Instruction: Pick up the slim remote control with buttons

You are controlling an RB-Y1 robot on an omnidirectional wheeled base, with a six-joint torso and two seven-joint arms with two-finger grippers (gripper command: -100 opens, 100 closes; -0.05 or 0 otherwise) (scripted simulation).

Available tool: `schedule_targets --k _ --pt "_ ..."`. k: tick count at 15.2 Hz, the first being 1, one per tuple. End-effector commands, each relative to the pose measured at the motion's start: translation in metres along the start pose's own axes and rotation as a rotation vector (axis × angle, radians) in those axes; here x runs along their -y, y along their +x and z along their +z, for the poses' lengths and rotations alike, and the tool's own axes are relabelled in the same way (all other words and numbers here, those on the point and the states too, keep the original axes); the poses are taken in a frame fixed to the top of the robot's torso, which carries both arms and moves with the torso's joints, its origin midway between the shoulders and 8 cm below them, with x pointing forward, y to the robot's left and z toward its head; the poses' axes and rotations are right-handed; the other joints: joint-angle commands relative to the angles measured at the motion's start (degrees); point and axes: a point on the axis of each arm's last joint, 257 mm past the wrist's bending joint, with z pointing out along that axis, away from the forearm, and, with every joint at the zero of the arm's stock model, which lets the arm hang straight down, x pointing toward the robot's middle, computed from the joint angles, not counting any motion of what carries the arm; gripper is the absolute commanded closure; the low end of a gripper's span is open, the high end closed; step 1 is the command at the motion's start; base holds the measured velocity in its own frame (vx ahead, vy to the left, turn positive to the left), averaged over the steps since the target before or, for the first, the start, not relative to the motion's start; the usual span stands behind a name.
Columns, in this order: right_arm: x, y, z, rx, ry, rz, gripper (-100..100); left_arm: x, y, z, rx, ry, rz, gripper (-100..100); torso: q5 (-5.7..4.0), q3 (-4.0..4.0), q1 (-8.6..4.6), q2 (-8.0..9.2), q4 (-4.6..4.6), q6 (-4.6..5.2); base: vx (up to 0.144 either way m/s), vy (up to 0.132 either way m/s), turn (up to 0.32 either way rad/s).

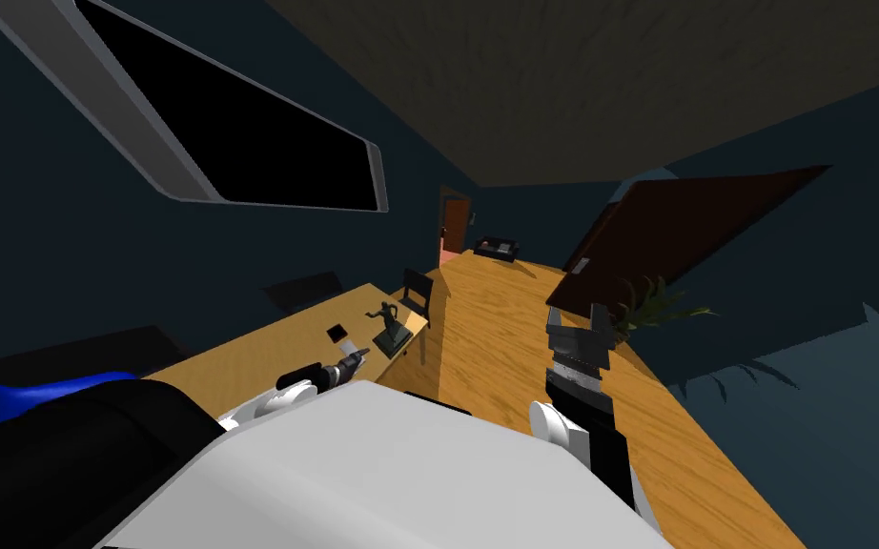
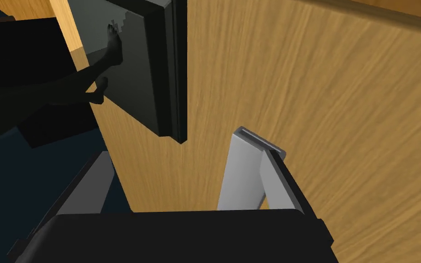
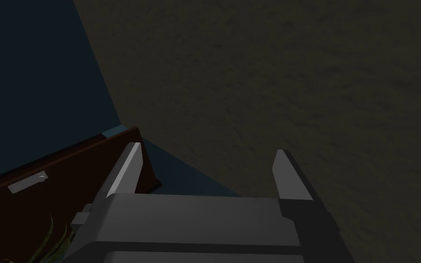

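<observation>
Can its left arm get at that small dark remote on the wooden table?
Probably yes: the open left gripper hangs right beside the statuette; the remote lies a little off to the side.

Head camera looks down on the table (image 1: 275,338); left wrist's, close, shares its statuette (image 1: 390,324); right's points upward.

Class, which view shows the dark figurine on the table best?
Head view: the whole figurine stands on its base. The left wrist view catches just its legs and base; the right wrist view faces elsewhere.
</observation>
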Motion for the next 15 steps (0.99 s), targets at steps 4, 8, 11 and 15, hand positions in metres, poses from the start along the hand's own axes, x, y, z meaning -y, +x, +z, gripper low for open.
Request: schedule_targets --k 4,8,11,15 --pt "0.000 0.000 0.000 0.000 0.000 0.000 0 -0.047 -0.013 -0.009 -0.015 -0.131 -0.009 -100 0.01 -0.01 0.00 -0.01 0.00 -0.06 0.038 0.031 -0.205" --pt "0.000 0.000 0.000 0.000 0.000 0.000 0 -0.092 -0.029 -0.023 -0.028 -0.259 -0.013 -100 -0.01 0.02 -0.07 0.04 0.00 -0.08 0.028 0.019 -0.172" --pt "0.000 0.000 0.000 0.000 0.000 0.000 0 -0.112 -0.037 -0.032 -0.034 -0.318 -0.021 -100 0.00 -0.03 -0.01 -0.05 -0.01 -0.03 0.046 0.039 -0.280" --pt "0.000 0.000 0.000 0.000 0.000 0.000 0 -0.148 -0.050 -0.052 -0.045 -0.424 -0.036 -100 -0.01 0.00 -0.05 0.00 0.00 0.00 0.029 0.024 -0.189"
